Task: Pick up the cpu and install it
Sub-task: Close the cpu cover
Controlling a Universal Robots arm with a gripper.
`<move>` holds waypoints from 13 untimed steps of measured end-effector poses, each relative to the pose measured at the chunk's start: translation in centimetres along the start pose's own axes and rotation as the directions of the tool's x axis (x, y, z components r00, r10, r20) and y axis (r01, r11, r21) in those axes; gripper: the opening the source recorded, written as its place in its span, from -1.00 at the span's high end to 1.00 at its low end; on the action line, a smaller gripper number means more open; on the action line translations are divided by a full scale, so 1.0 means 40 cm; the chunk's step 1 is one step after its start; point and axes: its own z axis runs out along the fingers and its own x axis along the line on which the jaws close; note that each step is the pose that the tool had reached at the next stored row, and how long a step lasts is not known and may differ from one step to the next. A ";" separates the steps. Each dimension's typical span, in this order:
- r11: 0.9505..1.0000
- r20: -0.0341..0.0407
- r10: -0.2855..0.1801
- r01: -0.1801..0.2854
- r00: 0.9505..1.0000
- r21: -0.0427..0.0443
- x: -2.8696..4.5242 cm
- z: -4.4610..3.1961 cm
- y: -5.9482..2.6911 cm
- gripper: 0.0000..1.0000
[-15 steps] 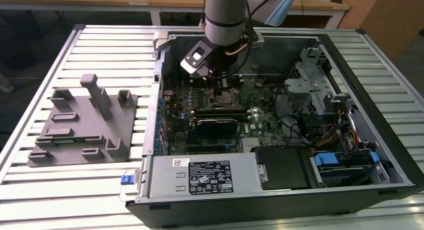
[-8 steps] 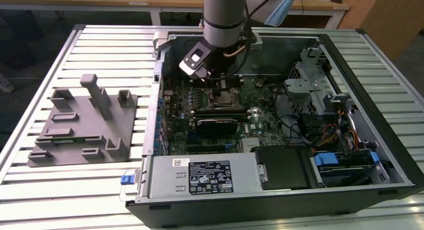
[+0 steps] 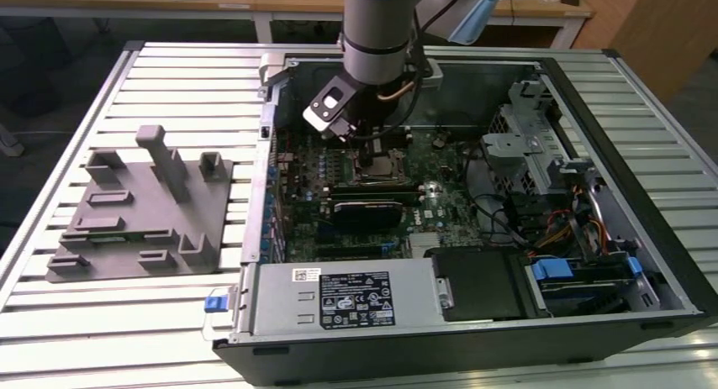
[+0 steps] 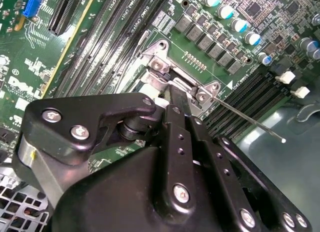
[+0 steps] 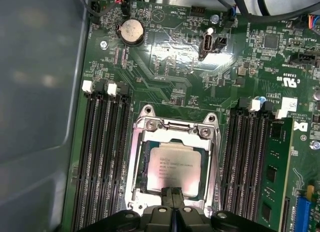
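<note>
Open computer case (image 3: 472, 204) lies on the slatted table (image 3: 134, 322), grey plastic tray (image 3: 140, 217) well apart on the exterior view's left, a green memory stick on it. Arm is down inside the case over the motherboard (image 5: 165, 57). The cpu (image 5: 172, 169) sits flat in the socket frame (image 5: 172, 142), so pick and placement look done. Gripper (image 5: 172, 196) fingers (image 5: 166, 194) are pressed together at the chip's near edge, holding nothing. Socket lever (image 4: 250, 119) sticks out free: not latched, I'd judge.
</note>
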 end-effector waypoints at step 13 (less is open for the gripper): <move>1.000 -0.003 0.000 0.000 1.000 0.000 -0.001 0.014 0.006 0.79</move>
